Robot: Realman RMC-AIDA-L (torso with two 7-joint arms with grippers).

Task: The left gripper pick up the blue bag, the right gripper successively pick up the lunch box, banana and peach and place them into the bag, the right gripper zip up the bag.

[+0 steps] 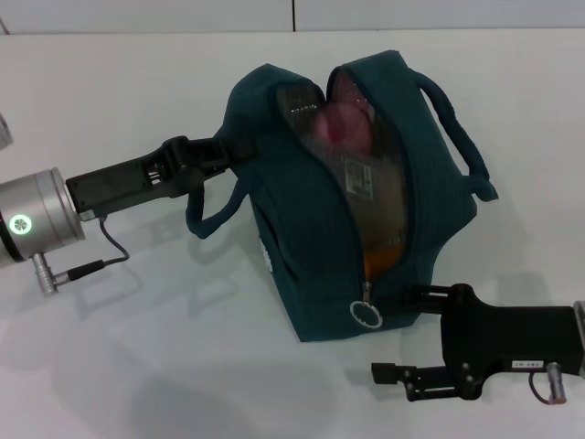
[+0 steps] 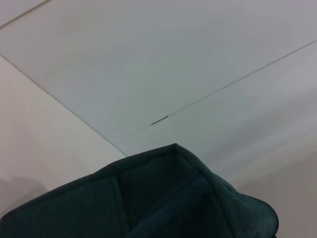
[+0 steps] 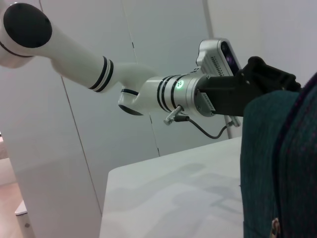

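**At the zip's low end: bag loaded, zip not yet closed**

Between my two grippers sits the bag (image 1: pixel 302 265), standing on the table (image 1: pixel 137 366) with its mouth gaping upward. My left gripper (image 1: pixel 224 151) is clamped on the fabric at the bag's far end, as best I can judge from the head view. The left wrist view shows only teal cloth right under the camera, which fits. I take this hold to be what keeps the bag upright and the opening taut, so the zip has something to pull against.

Inside, working away from my right gripper along the opening:
- banana (image 1: pixel 379 261), an orange sliver nearest me
- box (image 1: pixel 370 183), label facing up
- peach (image 1: pixel 343 123), at the end nearest the left gripper

All three look packed, so I judge that only the zipping is left.

My right gripper (image 1: pixel 391 331) lies low at the bag's near end, fingers apart and gripping nothing. The upper finger touches or nearly touches the bag wall. The ring pull (image 1: pixel 367 314) hangs just beside that finger, at the bottom of the open zip. The right wrist view confirms it, with the pull (image 3: pixel 273 228) close against the camera's edge.

Next move, as I judge it: close on the ring, then draw it along the zip toward the left gripper. Risks:
- The ring is thin and dangles loose, so it could slip out.
- The peach sits high and may foul the slider near the end.
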